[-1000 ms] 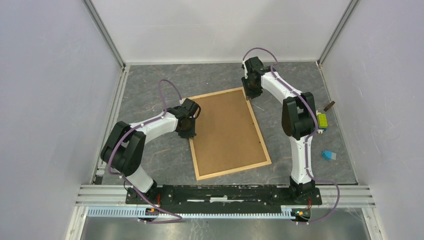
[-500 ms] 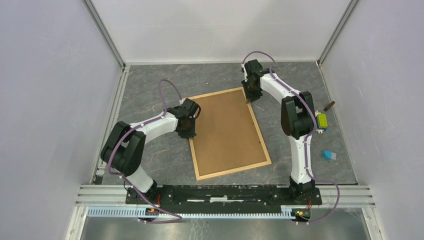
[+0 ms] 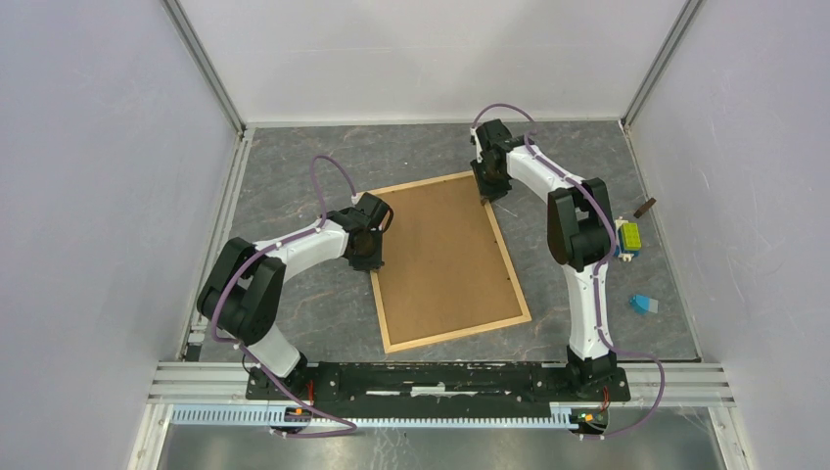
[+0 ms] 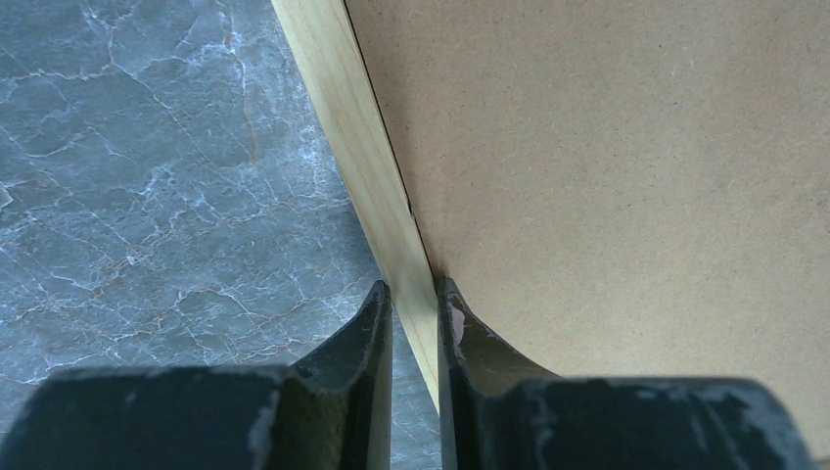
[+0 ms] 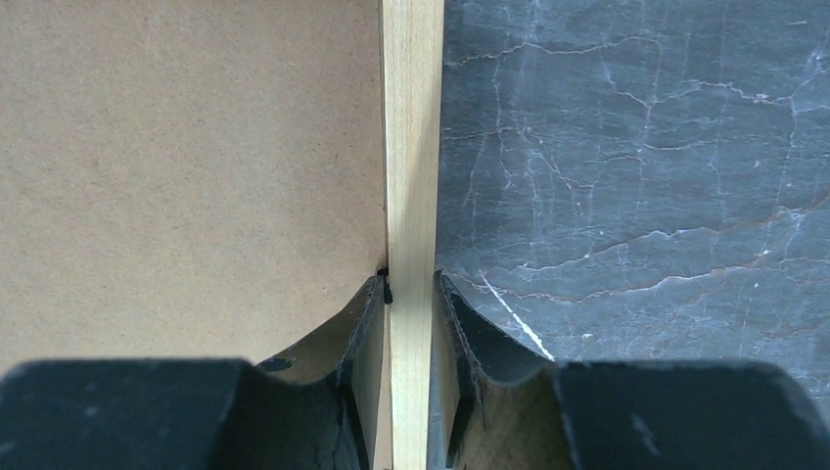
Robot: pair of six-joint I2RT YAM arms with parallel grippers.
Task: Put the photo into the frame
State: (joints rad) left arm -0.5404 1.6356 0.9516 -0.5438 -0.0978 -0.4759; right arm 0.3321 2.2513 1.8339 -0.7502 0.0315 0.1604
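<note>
Pale natural wood forms the thin rectangular picture frame (image 3: 458, 335), lying flat and slightly skewed on the grey marble-patterned table (image 3: 323, 304); its opening is filled by a plain brown backing board (image 3: 445, 259); whether the photo sits beneath that board cannot be told. Only the overhead view shows the whole rectangle, along with a yellow-green block (image 3: 631, 237), a small blue piece (image 3: 643, 304) and a small brown piece (image 3: 644, 208) to the right of the right arm; only the wrist views show the grips up close. The left claw (image 4: 413, 294) straddles the frame's left rail, one finger on the table side and one on the board side, closed on the wood; the right claw (image 5: 409, 284) is still partly open across the right rail near the far corner, beside a small black tab (image 5: 386, 286) at the board's edge. The left arm reaches in from the left, elbow bent outwards, wrist pointing down; the right arm stretches far forward, its forearm angling back toward the frame's far right corner.
</note>
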